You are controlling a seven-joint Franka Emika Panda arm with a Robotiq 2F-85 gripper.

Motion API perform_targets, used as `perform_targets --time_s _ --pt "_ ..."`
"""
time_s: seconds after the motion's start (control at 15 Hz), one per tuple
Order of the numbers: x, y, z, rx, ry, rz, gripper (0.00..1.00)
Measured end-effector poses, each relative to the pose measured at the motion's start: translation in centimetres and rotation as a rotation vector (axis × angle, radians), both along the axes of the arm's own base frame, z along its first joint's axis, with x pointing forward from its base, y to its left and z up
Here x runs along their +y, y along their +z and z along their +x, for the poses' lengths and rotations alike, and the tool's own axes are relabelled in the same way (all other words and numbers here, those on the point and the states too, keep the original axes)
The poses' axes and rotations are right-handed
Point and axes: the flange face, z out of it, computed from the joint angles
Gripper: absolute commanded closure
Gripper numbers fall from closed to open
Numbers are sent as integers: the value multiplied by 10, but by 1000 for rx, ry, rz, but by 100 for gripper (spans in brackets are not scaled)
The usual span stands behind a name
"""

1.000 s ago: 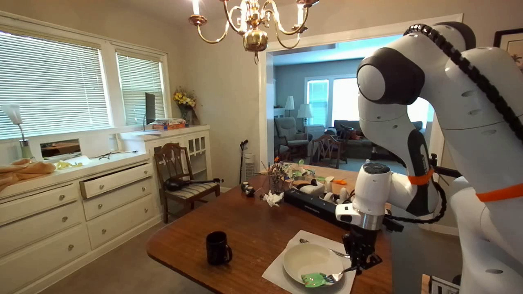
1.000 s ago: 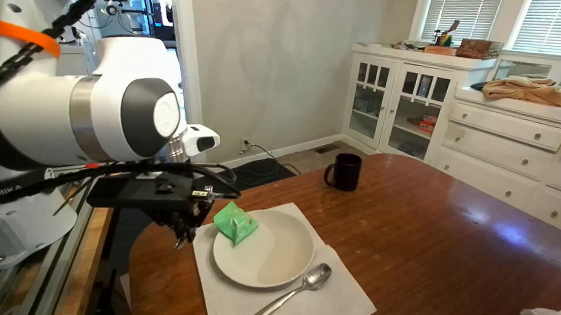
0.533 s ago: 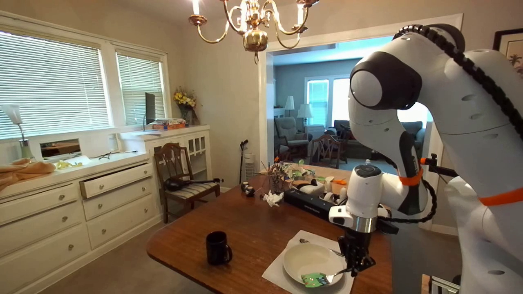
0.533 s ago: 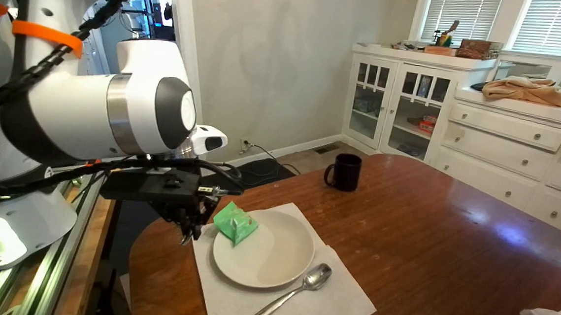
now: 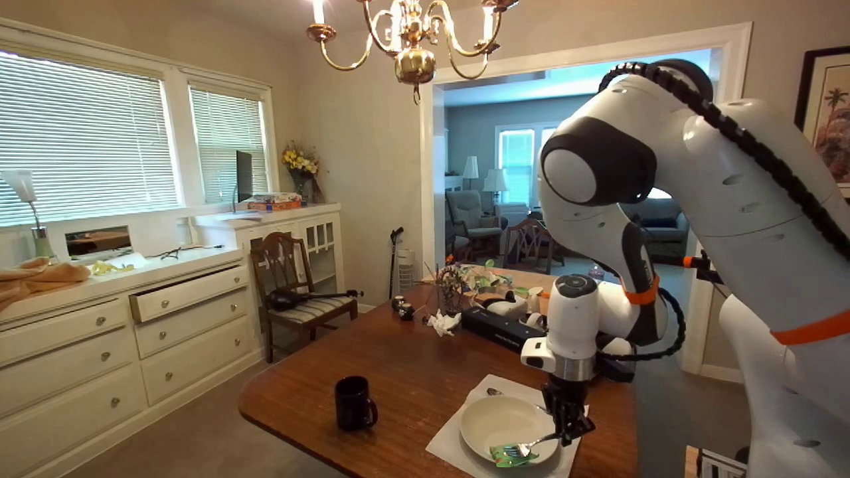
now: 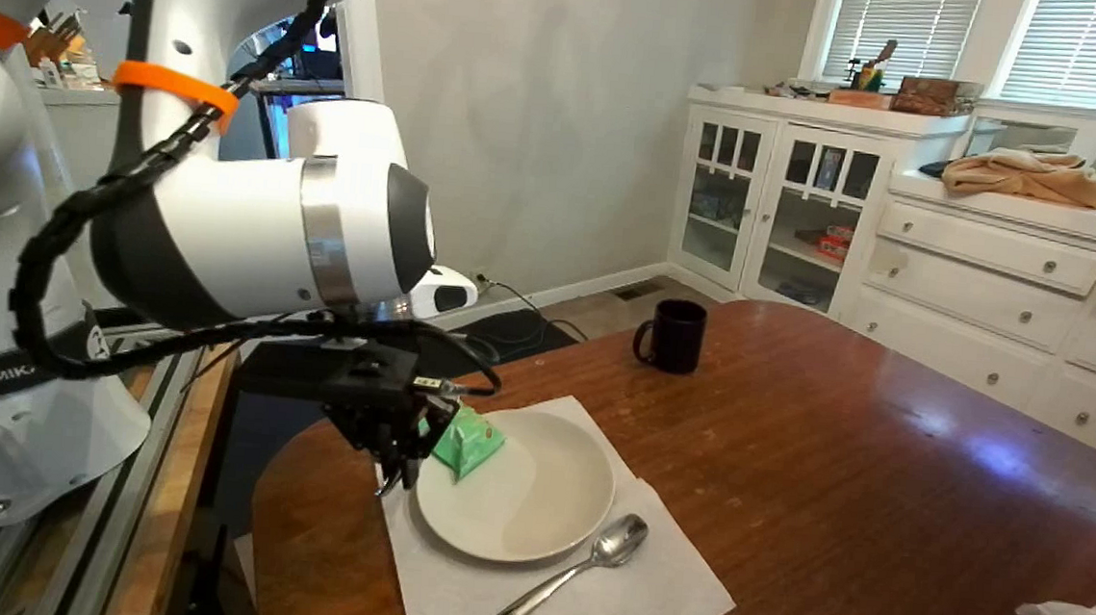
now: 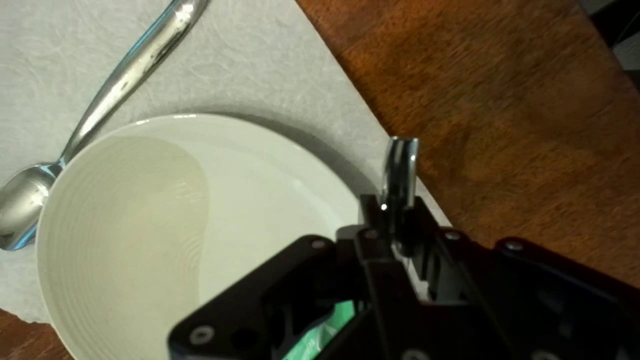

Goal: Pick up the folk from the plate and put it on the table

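Table point(image 6: 861, 522): dark-brown polished wood. Robot arm point(image 5: 724, 192) bends over its edge, wrist pointing down. White placemat point(image 6: 659, 585) lies flat near that edge. Plate point(image 6: 543, 515): round, white, level on the placemat. Gripper point(image 7: 397, 217): at the plate's rim, fingers nearly together, pinching the fork point(image 5: 524, 449) between them. Black mug point(image 5: 352, 405): upright on the table, well apart from the plate. Spoon point(image 7: 121, 86): on the placemat, just beside the plate; contact unclear. Green packet point(image 6: 471, 442): at the plate's edge, partly covered by the gripper in the wrist view. Fork: handle in the gripper, tines over the plate's edge. In an exterior view the tines cross in front of the green packet. In the wrist view the handle end sticks out past the fingers, away from the packet. Can't tell if tines touch packet or plate.
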Motion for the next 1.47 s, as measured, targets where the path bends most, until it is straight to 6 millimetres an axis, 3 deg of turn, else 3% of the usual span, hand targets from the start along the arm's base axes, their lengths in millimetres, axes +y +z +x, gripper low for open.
perform_targets --time_s 0.53,1.13,1.27,1.47 --pt "-8 -21 19 32 -70 -77 96" --pt "-27 -18 50 -5 -173 -96 96" --pt "-28 -11 56 -11 -197 -58 96" --pt "-41 16 63 -27 -286 53 96"
